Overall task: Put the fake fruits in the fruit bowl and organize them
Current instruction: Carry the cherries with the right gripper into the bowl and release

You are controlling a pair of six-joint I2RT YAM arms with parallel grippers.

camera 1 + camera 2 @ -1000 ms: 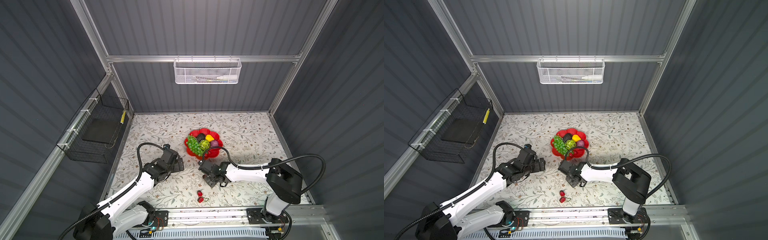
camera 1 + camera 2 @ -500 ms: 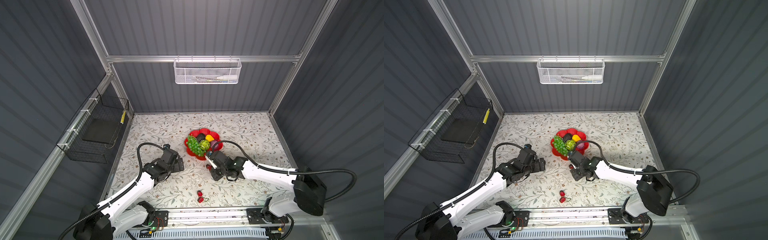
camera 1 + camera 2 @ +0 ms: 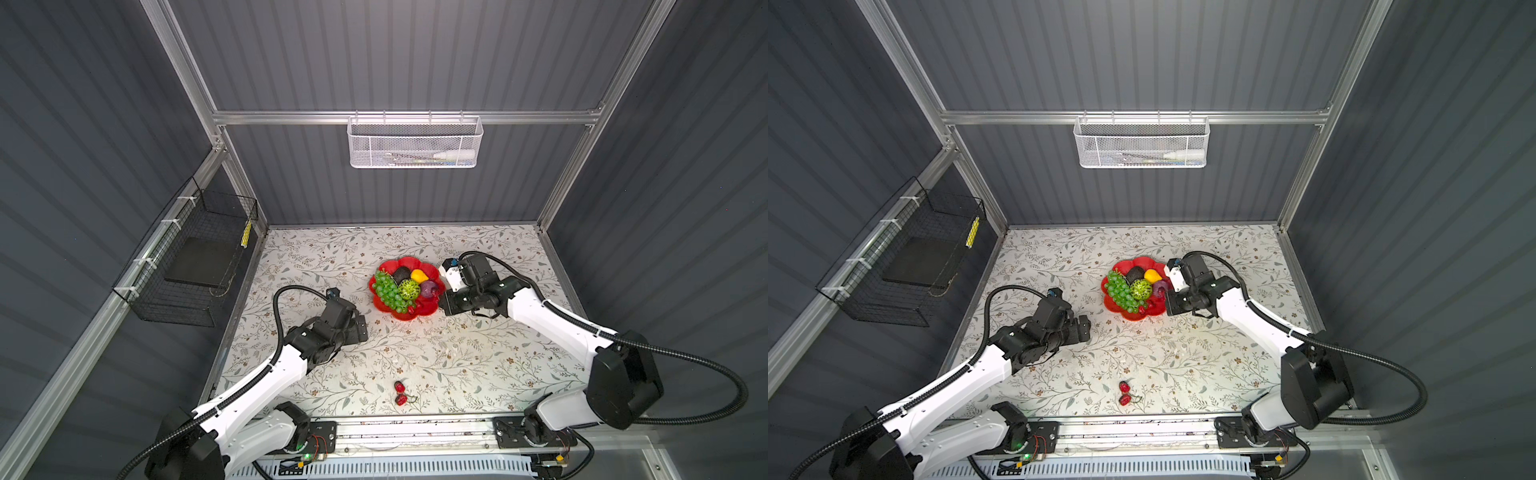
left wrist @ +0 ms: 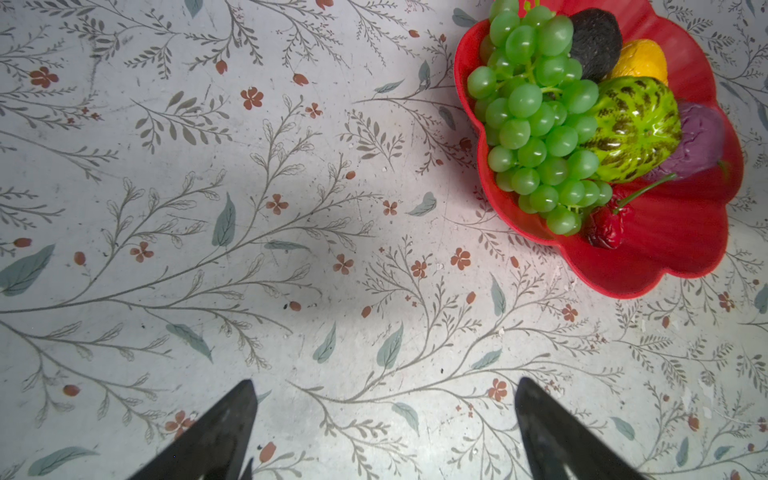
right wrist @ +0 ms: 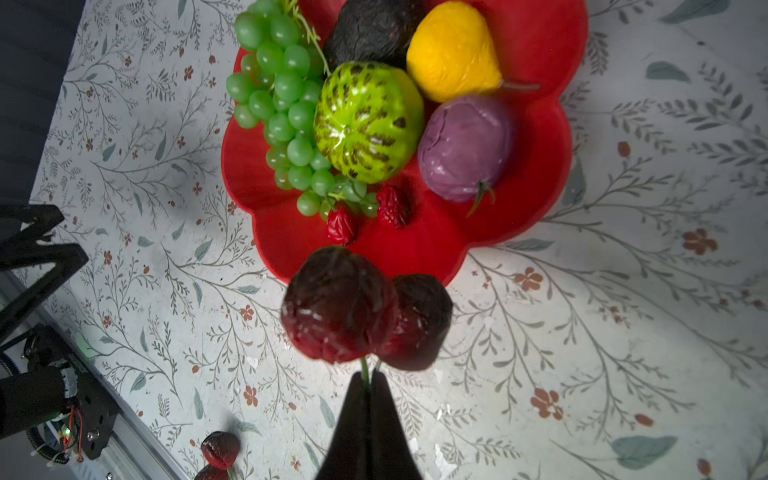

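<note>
right gripper (image 5: pixel 368 376): fingers clenched tight on the green stems of the held cherries (image 5: pixel 361 307), a dark red pair sticking out just past the tips. They show against the near rim of the red flower-shaped fruit bowl (image 5: pixel 540 41); can't tell if they're over it or just short. In both top views this gripper sits just beside the bowl's right edge, and the held pair isn't visible there.

In the bowl:
- grape bunch (image 5: pixel 282 104) runs along the left side
- bumpy green ball (image 5: pixel 368 122) sits mid-bowl, touching the grapes
- avocado (image 5: pixel 372 27) and yellow pear (image 5: pixel 453 52) are at the far side
- purple round fruit (image 5: pixel 465 147) is on the right, against the ball
- bowl cherries (image 5: pixel 392 206) lie at the near end of the grapes

left gripper (image 4: pixel 384 399): fingers spread wide, nothing between them, over bare floral table cover (image 4: pixel 291 208), left of the bowl and apart from it.

loose cherries (image 3: pixel 400 392) lie on the cover near the front rail (image 3: pixel 415 428), well apart from the bowl.
</note>
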